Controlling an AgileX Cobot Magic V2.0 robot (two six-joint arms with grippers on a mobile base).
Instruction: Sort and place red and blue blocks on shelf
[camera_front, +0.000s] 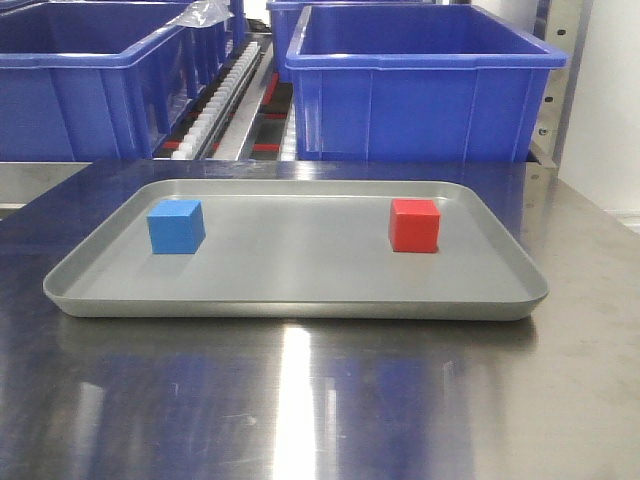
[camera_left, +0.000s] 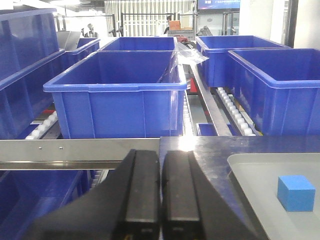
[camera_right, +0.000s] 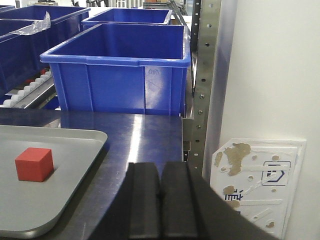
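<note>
A blue block (camera_front: 176, 227) (camera_left: 296, 193) sits on the left side of a shallow grey tray (camera_front: 300, 300). On the tray's right side rests a red block (camera_front: 414, 224) (camera_right: 34, 164). Behind the table runs the shelf, with a steel front beam (camera_left: 75, 152) and white roller tracks (camera_front: 215, 110). My left gripper (camera_left: 160, 160) is shut and empty, hovering left of the tray over the table's left edge. The right gripper (camera_right: 159, 172) is also shut and empty, over the table to the right of the tray. Neither gripper shows in the front view.
Large blue plastic bins (camera_front: 420, 85) (camera_left: 117, 92) (camera_right: 120, 70) stand on the shelf rollers behind the shiny steel tabletop (camera_front: 320, 400). A perforated steel upright (camera_right: 205, 75) and a white wall panel (camera_right: 260, 185) stand to the right of the table's edge.
</note>
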